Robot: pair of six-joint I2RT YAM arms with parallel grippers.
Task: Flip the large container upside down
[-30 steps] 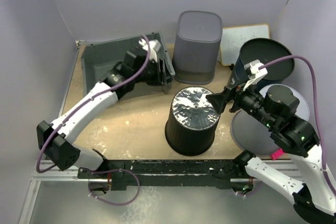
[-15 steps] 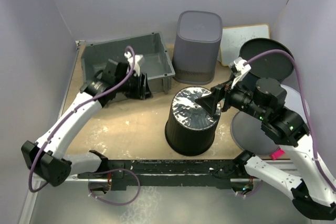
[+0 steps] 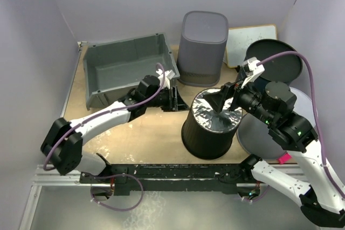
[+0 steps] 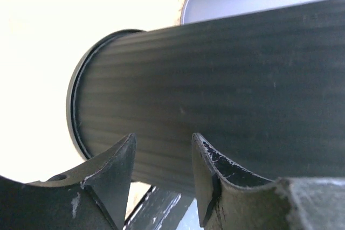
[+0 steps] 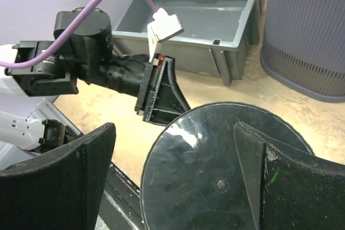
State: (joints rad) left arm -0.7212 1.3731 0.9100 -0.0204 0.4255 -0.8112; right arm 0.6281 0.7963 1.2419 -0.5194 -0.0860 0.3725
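The left claw stood spread just left of the black container. The right claw, spread wide, hovered over it.

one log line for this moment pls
left gripper open, close beside black container side wall | right gripper open, above container's shiny top face | neither holding anything
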